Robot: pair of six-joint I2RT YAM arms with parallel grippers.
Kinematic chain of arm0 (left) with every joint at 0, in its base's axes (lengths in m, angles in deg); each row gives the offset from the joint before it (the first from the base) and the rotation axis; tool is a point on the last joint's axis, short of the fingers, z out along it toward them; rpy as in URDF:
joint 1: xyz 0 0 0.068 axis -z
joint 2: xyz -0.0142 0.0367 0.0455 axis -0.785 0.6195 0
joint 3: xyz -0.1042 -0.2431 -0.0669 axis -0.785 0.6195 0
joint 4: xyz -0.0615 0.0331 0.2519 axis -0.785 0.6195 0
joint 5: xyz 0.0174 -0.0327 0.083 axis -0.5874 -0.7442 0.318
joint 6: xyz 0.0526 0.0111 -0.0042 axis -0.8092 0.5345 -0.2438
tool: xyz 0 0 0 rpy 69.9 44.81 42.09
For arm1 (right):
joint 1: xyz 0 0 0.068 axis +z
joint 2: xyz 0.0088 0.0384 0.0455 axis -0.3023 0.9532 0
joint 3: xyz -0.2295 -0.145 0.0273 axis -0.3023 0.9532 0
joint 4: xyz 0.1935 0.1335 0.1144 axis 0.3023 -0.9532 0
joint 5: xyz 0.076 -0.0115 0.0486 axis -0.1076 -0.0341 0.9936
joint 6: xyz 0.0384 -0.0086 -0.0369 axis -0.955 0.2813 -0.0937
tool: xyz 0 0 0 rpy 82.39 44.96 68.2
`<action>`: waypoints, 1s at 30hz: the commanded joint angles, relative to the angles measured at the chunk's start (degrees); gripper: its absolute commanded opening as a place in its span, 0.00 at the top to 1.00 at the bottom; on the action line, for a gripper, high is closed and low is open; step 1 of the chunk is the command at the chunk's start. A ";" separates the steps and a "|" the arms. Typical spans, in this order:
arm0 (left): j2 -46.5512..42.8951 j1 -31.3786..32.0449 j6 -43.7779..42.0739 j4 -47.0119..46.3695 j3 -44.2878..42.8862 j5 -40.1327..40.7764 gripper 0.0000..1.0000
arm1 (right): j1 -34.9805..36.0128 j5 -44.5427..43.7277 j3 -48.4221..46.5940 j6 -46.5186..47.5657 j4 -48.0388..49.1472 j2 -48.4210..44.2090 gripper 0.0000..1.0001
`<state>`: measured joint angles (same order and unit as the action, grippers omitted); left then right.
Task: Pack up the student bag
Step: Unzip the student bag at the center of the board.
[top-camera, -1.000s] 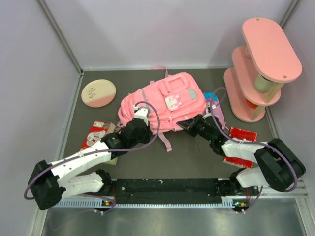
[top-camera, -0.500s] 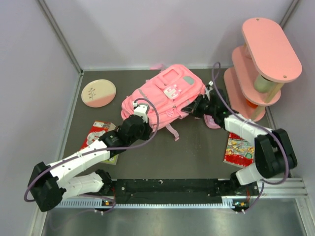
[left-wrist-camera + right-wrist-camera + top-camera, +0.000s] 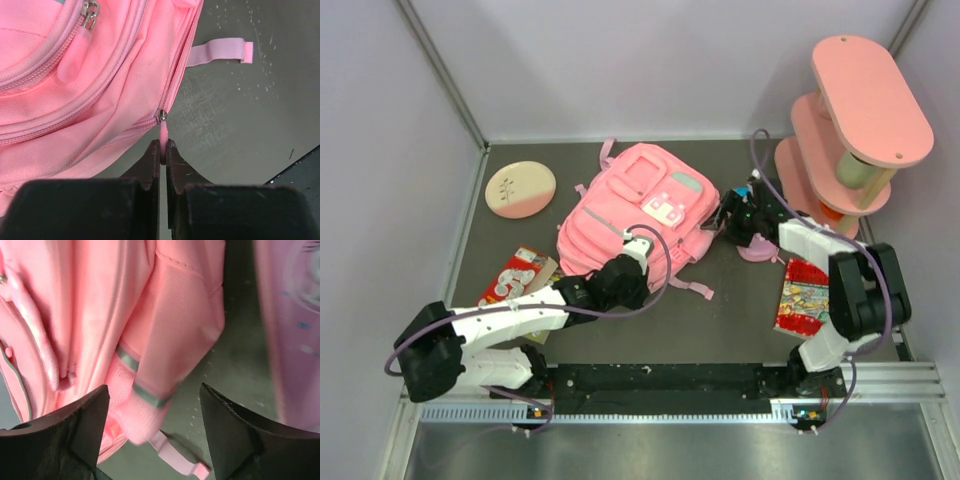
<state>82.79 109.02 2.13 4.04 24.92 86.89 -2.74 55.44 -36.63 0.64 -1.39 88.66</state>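
Fingers (image 3: 235,430) stand wide apart, student bag (image 3: 165,330) seen between them

Dark grey table (image 3: 740,320). Lying flat on it: student bag (image 3: 630,210) at centre, round pink-and-cream disc (image 3: 521,190) far left, red printed pack (image 3: 515,277) near left, illustrated book (image 3: 804,297) near right. Standing at far right: pink tiered shelf (image 3: 850,130).

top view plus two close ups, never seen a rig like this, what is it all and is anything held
Two robot arms are bolted to a table. The wide picture looks down from above; each close-up comes from a wrist camera. On the table: a pink backpack, a round dish, a red booklet, a picture book, a pink pencil case and a tiered shelf. The left gripper pinches the backpack's zipper pull; the right gripper is open beside the backpack, holding nothing.
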 commanded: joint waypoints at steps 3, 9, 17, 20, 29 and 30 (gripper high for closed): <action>3.07 0.71 1.86 -3.13 -3.05 -2.47 1.00 | -1.40 -4.13 13.09 -5.41 6.16 -18.36 0.26; 5.27 1.15 -0.16 -4.28 -7.18 -4.84 1.00 | 6.49 -1.47 29.90 -24.12 21.55 -28.75 0.24; 5.71 2.55 -1.83 -3.49 -9.65 -5.81 1.00 | 18.37 -7.37 36.08 -33.73 45.69 -23.58 0.23; 5.71 3.08 -1.74 -3.31 -9.47 -5.64 1.00 | 18.98 -7.20 34.51 -34.61 48.89 -19.71 0.22; 5.71 4.23 -2.01 -2.96 -10.88 -3.97 1.00 | 20.92 -6.75 36.60 -41.38 62.34 -10.03 1.00; 5.54 4.23 -2.09 -2.52 -10.79 -3.10 1.00 | 20.83 -7.01 36.61 -40.42 61.04 -10.38 1.00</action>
<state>89.22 112.25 0.84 5.15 17.92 83.81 16.91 48.82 -0.37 -37.83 49.77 78.60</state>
